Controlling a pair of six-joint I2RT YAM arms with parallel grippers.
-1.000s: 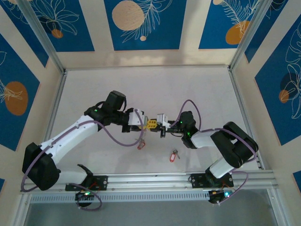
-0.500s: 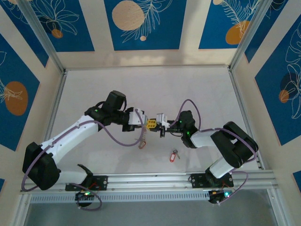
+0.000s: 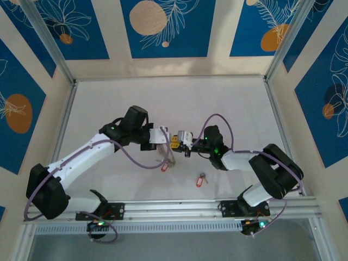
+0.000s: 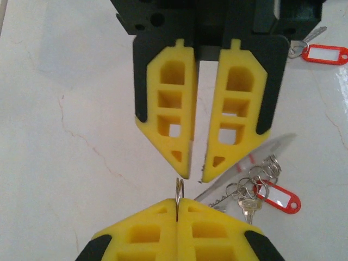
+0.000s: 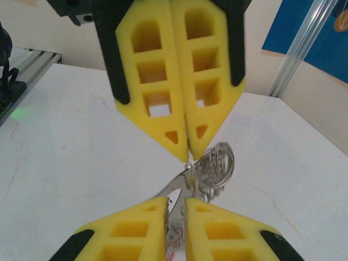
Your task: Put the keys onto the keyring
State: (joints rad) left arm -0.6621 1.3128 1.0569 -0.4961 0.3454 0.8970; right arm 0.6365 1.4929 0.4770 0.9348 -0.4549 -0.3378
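**A:** ok so where are we with the keyring (image 4: 179,190)? On our side the left gripper (image 4: 178,204) is pinched tight on its thin wire. The pads (image 4: 147,235) are flat together and the loop pokes up out of the tips.

**B:** yep, same here. A bunch of small rings and keys (image 4: 246,202) with a red tag (image 4: 278,199) dangles off it just beside the fingers, above the table (image 3: 228,103). It's smeared in the right wrist view, so we can't count the keys.

**A:** and the right gripper (image 5: 175,204)?

**B:** jaws a sliver apart, and we see daylight between them from both wrist cams. From the right wrist, some silvery wire runs down into that gap, but we can't tell if the foam touches it.

**A:** what's different from a second ago, looking from the top?

**B:** the right arm (image 3: 255,163) has barely moved its gripper. Its wrist sits about as near the left gripper as before, but its elbow has swung out a bit toward the front rail (image 3: 217,204). The two grippers were tip to tip with a clear yellow block showing. Now they're about as close, but we see less yellow. The left arm barely shifted, and the bunch hangs under its gripper much as before, red tag lowest.

**A:** and the loose key (image 3: 202,179)?

**B:** hasn't budged. It lies flat on the table with its own red tag, near the front rail and well apart from both grippers.
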